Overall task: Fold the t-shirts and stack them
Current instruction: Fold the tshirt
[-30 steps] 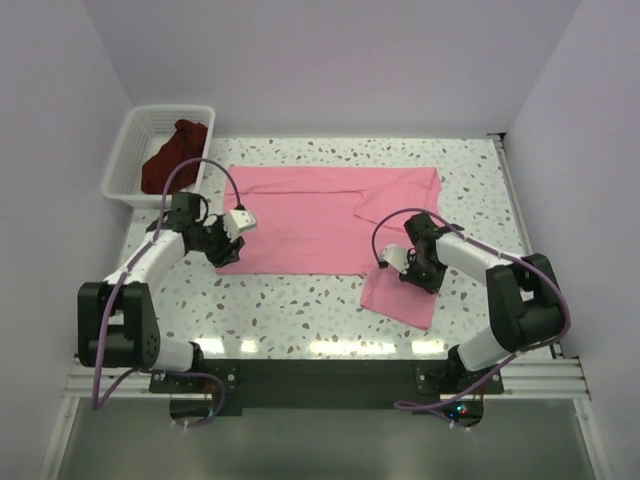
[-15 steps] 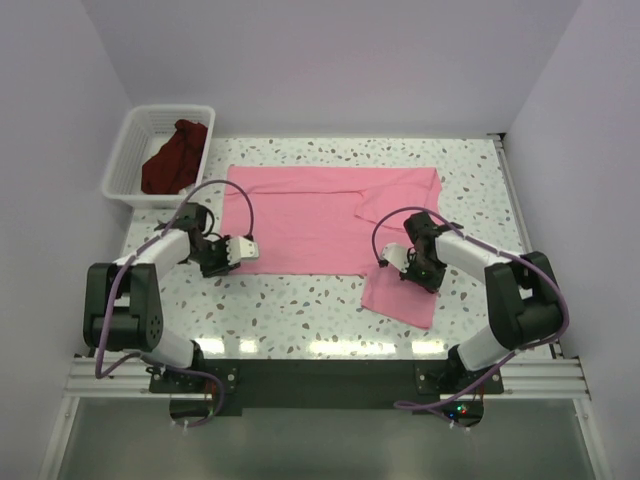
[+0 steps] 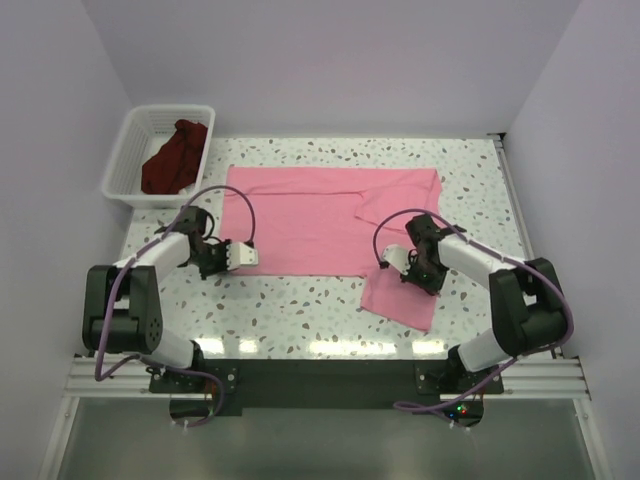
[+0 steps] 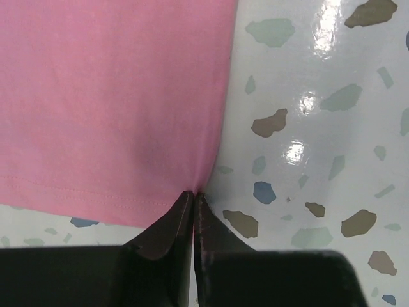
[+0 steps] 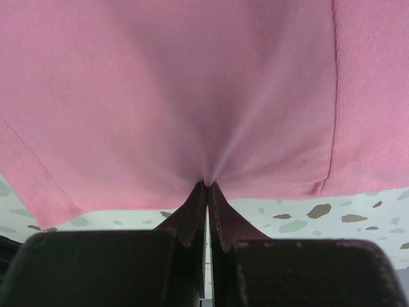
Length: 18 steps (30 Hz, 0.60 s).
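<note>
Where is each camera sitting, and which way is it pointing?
Top external: fixed above and behind the arms, looking down on the table, the pink t-shirt and the maroon t-shirt in the basket; the left arm and right arm show whole.
Left wrist: on the left arm, looking down past the left pincer, shut on the pink hem beside bare table.
Right wrist: on the right arm, looking past the right pincer, shut on pink cloth.
Shared: all views show the pink t-shirt.
</note>
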Tool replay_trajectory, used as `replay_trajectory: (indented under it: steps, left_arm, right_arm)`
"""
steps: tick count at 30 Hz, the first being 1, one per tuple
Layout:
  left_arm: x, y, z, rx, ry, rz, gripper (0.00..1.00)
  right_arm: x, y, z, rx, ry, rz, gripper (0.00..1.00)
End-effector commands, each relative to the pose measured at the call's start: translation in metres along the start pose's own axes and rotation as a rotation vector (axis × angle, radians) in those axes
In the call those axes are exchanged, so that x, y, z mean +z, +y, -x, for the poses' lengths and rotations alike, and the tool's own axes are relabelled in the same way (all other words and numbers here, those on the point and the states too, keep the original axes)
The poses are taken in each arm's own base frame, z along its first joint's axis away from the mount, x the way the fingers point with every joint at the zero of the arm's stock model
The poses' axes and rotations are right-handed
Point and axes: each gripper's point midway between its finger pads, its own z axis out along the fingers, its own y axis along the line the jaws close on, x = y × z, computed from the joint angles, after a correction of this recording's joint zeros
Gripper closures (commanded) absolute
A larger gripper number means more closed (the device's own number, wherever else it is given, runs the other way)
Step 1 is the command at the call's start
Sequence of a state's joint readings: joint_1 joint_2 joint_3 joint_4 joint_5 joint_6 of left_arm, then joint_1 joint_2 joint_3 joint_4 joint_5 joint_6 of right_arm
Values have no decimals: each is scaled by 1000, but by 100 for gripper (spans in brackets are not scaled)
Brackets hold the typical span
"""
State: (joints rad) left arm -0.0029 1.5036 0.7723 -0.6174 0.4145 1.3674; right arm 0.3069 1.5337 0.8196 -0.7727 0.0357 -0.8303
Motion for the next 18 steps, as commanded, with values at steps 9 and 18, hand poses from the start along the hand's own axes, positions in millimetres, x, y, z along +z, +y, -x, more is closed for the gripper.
replay_trajectory:
  steps: [9,18]
  left_arm:
    - [-29,-12,17,34,-32,-17,100]
    - [-51,16,38,-46,-106,14,100]
  right_arm:
    - [-54,24,-6,21,-89,5,100]
    - [-94,-9,15,29,-146,-54,100]
